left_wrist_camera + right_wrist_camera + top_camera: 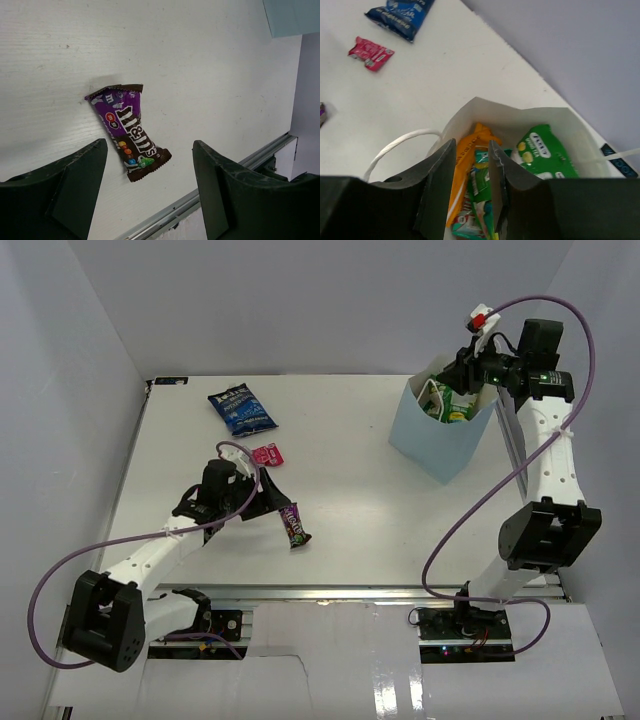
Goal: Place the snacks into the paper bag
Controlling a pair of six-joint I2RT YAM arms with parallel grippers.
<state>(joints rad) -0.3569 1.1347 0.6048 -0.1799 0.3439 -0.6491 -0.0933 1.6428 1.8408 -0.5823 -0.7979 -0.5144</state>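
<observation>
Three snacks sit out on the desk (360, 510): dark blue bag (242, 410) far left, pink packet (267, 454) just nearer than it, dark purple candy bar (127, 132) nearest, centre-left. The other three are in the paper bag (430, 445) at far right: orange chip bag (465, 160), green packet (540, 147) and teal packet (475, 220), standing on end, probably because the bag is narrow. Left tool (150, 147) hangs over the candy bar, fingers spread wide either side of it, not touching. It looks lined up across the bar's narrow width for a pick. Right tool (471, 145) is over the bag mouth with a narrow gap between its fingers. The teal packet shows through that gap; can't tell if it's pinched or lying loose. Roughly half done.
</observation>
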